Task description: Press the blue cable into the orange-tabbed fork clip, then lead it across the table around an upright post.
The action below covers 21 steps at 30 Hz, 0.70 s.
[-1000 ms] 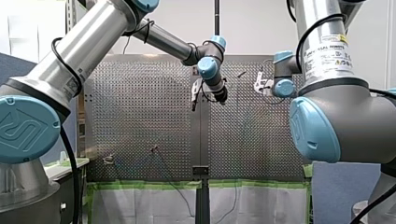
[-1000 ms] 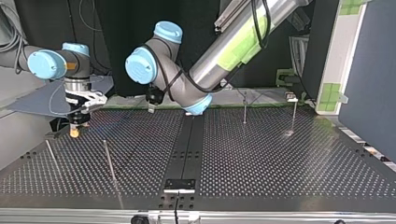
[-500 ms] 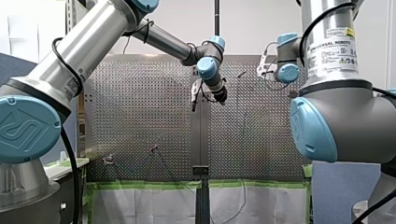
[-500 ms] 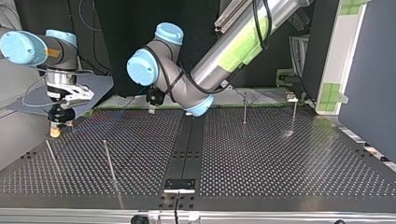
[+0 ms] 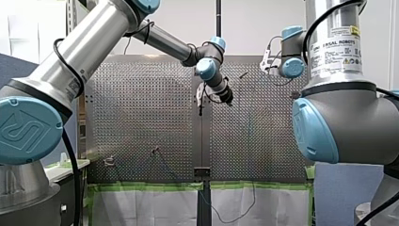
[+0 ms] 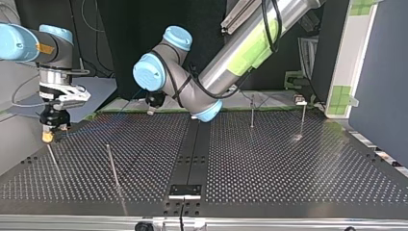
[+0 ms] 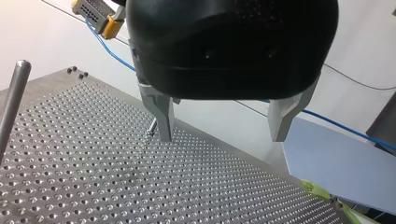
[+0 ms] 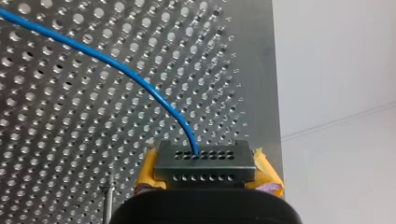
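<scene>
The right gripper (image 6: 47,135) hangs over the far left corner of the perforated table (image 6: 288,168) in the top view, its yellow pads (image 8: 148,172) clenched on a grey connector block (image 8: 205,161). The blue cable (image 8: 116,67) leaves a hole in that block and curves away above the table. Just nearer than this gripper stands a thin upright post (image 6: 52,161), with a second post (image 6: 112,166) to its right. Two more posts (image 6: 252,110) stand at the far right. The left gripper (image 7: 222,123) hovers over the table's far middle, its metal fingers (image 7: 163,116) spread apart and released, with a tall post (image 7: 11,107) off to one side.
</scene>
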Motion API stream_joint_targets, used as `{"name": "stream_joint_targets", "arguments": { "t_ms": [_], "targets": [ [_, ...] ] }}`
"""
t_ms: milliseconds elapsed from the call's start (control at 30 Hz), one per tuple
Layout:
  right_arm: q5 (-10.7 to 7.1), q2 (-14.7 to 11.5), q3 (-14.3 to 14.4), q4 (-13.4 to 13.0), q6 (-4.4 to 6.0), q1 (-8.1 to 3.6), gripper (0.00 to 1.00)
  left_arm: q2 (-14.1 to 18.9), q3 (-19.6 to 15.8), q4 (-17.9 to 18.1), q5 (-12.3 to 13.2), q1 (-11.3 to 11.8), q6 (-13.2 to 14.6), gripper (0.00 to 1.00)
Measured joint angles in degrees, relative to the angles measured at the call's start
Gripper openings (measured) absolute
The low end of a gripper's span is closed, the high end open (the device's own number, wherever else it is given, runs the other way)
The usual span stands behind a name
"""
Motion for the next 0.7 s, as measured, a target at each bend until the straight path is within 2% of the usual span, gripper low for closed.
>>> {"name": "stream_joint_targets", "arguments": {
  "t_ms": [167, 233, 333, 533, 700],
  "targets": [
    [-0.26, 0.0, 0.0, 0.5, -0.21, 0.16, 0.0, 0.0, 0.0, -0.1, -0.1, 0.1, -1.0, 1.0],
    [-0.7, 0.0, 0.0, 1.0, -0.64, 0.4, 0.0, 0.0, 0.1, -0.1, 0.5, 0.3, -1.9, 1.0],
    [-2.12, -0.2, 0.0, 1.6, -1.18, 0.74, 0.0, 0.0, 0.4, -0.2, 2.1, 0.6, -3.7, 1.0],
    [-5.35, -0.5, -0.2, 1.9, -1.18, 1.2, 0.0, 0.0, 0.7, -0.1, 5.4, 1.3, -7.1, 1.0],
    [-6.54, -0.6, -0.2, 1.8, -1.06, 1.39, 0.0, 0.0, 0.7, 0.0, 8.0, 2.0, -9.7, 1.0]
  ]
}}
